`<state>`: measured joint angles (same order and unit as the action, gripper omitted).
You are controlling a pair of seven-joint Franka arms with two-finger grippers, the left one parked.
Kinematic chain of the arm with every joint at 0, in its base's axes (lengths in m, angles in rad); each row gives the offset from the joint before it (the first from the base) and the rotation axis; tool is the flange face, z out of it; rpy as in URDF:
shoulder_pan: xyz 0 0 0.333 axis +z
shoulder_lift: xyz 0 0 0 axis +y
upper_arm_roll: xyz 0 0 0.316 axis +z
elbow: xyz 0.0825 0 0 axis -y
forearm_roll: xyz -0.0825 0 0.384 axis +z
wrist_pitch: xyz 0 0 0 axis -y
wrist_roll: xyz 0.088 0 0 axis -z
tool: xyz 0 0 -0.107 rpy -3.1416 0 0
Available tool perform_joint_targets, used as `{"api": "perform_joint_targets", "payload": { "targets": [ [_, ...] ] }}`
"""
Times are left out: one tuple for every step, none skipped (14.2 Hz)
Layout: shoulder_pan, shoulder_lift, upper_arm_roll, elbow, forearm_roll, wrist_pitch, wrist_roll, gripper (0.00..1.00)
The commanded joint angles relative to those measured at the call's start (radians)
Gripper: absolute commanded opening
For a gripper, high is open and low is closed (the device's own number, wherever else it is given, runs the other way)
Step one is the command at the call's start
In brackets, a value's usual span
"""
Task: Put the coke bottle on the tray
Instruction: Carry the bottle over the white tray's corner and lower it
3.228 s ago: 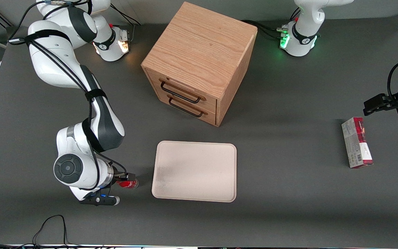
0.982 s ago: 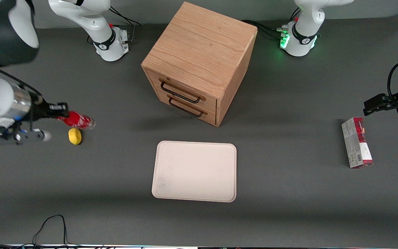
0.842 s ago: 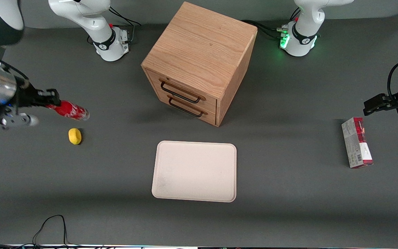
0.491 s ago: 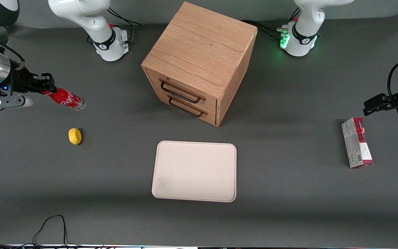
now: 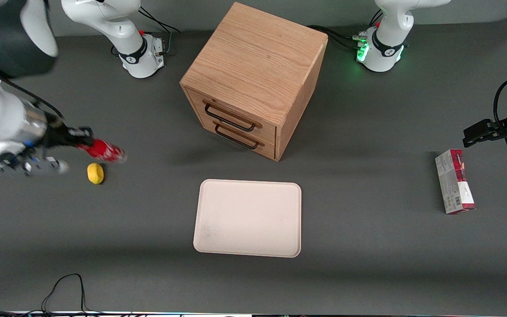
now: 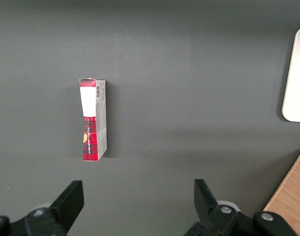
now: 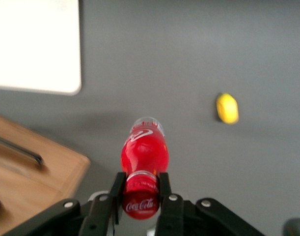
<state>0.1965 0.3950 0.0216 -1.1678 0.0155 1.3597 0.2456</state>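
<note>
My right gripper [image 5: 87, 141] is shut on the red cap end of the coke bottle [image 5: 104, 151] and holds it in the air toward the working arm's end of the table. The bottle points out from the fingers, tilted, above the table beside the yellow lemon-like object [image 5: 95, 173]. In the right wrist view the gripper [image 7: 140, 189] clamps the bottle's neck [image 7: 144, 152] between both fingers. The cream tray [image 5: 248, 217] lies flat in front of the wooden drawer cabinet, nearer the front camera, apart from the bottle. The tray also shows in the right wrist view [image 7: 37, 46].
The wooden drawer cabinet [image 5: 253, 75] with two black handles stands mid-table. A red-and-grey carton [image 5: 454, 181] lies toward the parked arm's end. The lemon-like object also shows in the right wrist view [image 7: 227, 108]. A black cable [image 5: 66, 286] lies by the front edge.
The gripper lifted the bottle from the table beside the tray and carried it away toward the working arm's end. In the last half second it swung back nearer the front camera, beside the lemon-like object.
</note>
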Motion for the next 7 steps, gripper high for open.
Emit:
{"api": "perform_joint_targets", "payload": {
  "targets": [
    [0.049,0.344,0.070,0.373,0.006,-0.001,0.234,0.00],
    [0.076,0.370,0.067,0.373,0.003,0.078,0.285,0.00],
    [0.096,0.396,0.067,0.373,-0.009,0.149,0.341,0.00],
    [0.121,0.434,0.066,0.375,-0.029,0.192,0.391,0.00],
    [0.136,0.439,0.067,0.373,-0.054,0.199,0.405,0.00],
    [0.135,0.439,0.072,0.373,-0.054,0.206,0.406,0.00],
    [0.136,0.446,0.073,0.372,-0.054,0.216,0.415,0.00]
  ]
}}
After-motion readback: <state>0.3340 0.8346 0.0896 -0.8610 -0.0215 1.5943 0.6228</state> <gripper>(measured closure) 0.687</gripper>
